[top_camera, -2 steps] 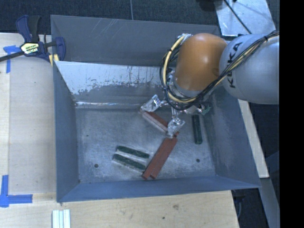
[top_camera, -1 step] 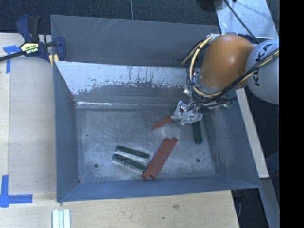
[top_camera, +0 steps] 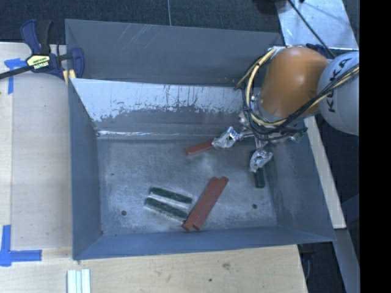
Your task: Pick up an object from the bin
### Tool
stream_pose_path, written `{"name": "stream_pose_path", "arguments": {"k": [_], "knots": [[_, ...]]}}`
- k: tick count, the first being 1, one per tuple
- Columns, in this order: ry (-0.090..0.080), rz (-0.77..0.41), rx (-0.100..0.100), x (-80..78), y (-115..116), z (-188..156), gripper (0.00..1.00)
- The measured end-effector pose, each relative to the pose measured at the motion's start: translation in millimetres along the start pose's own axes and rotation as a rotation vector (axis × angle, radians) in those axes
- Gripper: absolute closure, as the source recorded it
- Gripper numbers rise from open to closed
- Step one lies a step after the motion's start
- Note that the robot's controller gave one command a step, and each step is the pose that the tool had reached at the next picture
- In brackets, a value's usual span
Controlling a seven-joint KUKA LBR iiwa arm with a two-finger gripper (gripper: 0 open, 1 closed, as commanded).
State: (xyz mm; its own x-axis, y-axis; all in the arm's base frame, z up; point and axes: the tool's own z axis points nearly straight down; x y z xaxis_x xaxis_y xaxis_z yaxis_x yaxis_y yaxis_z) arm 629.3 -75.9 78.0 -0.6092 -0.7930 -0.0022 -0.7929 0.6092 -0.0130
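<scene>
We see the gripper [top_camera: 239,159] spread open; a small reddish-brown strip [top_camera: 197,148] lies just beside one fingertip, outside the gap.

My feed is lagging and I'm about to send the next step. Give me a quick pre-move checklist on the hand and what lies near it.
1. Hand open: ok, fingers spread wide.
2. Nothing caught between the fingers: ok.
3. Small red strip at one fingertip, touching or apart: cannot tell.
4. Hand centred over a thing: not ok. The red strip lies outside the fingers, not between them.
5. Other picks free of the hand: not ok, a short dark bar lies right at the other fingertip. The long red bar and two dark bars lie apart from the hand, nearer the view's bottom.
6. Hand's height: cannot tell.
</scene>
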Motion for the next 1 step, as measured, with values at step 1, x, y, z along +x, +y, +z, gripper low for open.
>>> {"name": "stream_pose_path", "arguments": {"k": [1], "knots": [[0.0, 0.0, 0.0, -0.1, 0.1, 0.0, 0.0]]}}
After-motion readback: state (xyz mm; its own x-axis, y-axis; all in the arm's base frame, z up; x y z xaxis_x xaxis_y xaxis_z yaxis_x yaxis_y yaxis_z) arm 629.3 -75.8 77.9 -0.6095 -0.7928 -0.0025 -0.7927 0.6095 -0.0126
